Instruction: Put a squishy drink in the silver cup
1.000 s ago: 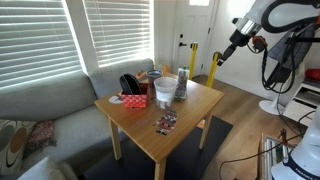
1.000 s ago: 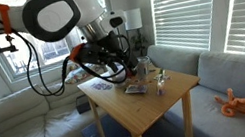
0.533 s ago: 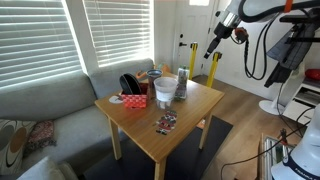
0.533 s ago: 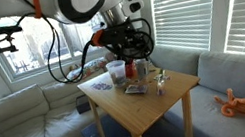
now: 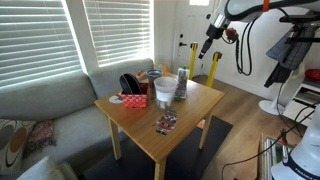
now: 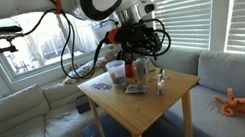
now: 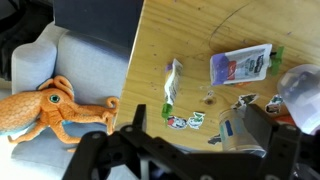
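In the wrist view an orange octopus toy [image 7: 45,105] lies on the grey sofa [image 7: 85,60], far left of the printed packet [image 7: 243,66]. The squishy drink [image 7: 171,82], pale and slim with a green end, is on the wooden table [image 7: 190,35] just left of the packet and not touching it. Whether it stands or lies cannot be told here. A blurred white cup [image 7: 300,85] sits right of the packet and lower. The gripper [image 7: 190,125] comes in from the bottom edge, its fingers [image 7: 262,135] spread wide with nothing between them. The drink lies just beyond that gap, untouched.

In an exterior view the drink [image 6: 160,79] is right of the packet [image 6: 134,90], and the gripper [image 6: 141,55] hangs above both, clear of the table.

In an exterior view the silver cup [image 5: 180,88] stands behind the packet [image 5: 166,123], and the gripper [image 5: 207,45] is high up to the packet's right.
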{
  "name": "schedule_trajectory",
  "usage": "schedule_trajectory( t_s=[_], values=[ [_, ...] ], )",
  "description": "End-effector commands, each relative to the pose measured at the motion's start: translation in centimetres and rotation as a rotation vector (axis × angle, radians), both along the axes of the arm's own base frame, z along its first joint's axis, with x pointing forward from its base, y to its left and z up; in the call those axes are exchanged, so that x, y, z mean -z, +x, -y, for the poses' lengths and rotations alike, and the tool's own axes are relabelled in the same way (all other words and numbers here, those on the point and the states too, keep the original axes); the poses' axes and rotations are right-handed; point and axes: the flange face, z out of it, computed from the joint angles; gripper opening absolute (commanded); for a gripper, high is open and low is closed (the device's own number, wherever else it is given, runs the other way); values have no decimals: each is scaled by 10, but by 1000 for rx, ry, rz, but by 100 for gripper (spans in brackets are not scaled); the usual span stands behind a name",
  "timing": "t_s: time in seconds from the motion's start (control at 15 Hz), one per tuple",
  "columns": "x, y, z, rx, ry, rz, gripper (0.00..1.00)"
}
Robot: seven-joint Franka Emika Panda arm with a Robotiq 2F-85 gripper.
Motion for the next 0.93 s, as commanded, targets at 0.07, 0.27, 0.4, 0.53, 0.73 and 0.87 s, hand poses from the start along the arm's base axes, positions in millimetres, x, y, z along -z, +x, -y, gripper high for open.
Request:
schedule_trajectory(
  t_s=[0.07,0.27,0.4,0.53,0.73,0.87],
  values=[
    [-2,0,1,0,0,1,100],
    [-2,-1,0,0,0,1,100],
    [-2,-1,0,0,0,2,100],
    [-2,-1,0,0,0,2,100],
    [-2,-1,0,0,0,1,100],
    [3,5,5,12,19,8,100]
  ],
)
